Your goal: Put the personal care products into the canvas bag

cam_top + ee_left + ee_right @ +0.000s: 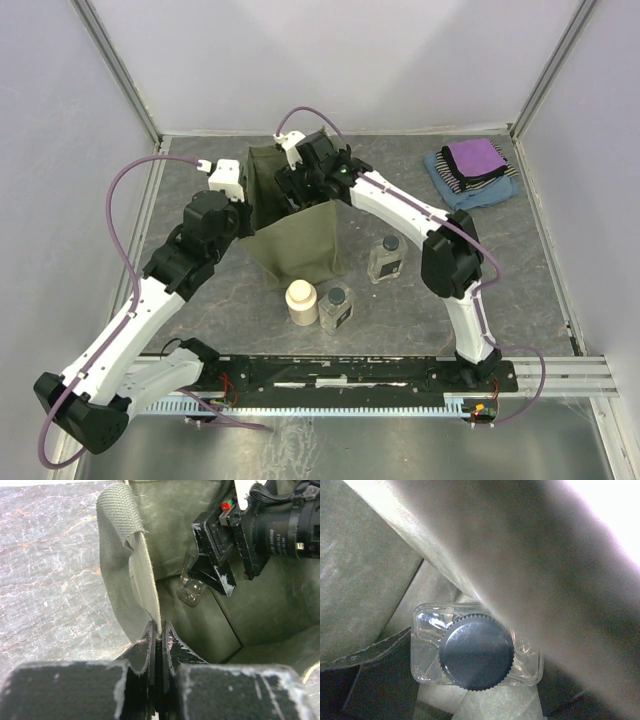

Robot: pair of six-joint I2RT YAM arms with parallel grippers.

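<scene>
The left pincer (160, 632) is clamped tight on the canvas bag (300, 250) rim. Inside the bag, a glass bottle (476, 652) points cap-up straight at the right pincer (211, 578); whether that one grips it, I cannot tell.

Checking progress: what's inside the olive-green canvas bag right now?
One clear squarish glass bottle with a dark round cap, beside the right arm's fingers. The canvas bag's walls hide part of its floor.

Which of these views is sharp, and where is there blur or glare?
Top external view: evenly lit, sharp, canvas bag clear. Left wrist view: bag rim crisp at the left fingers, glints on the glass bottle. Right wrist view: bottle cap fairly clear, a blurred band crosses the frame, top-right corner blown out.
</scene>
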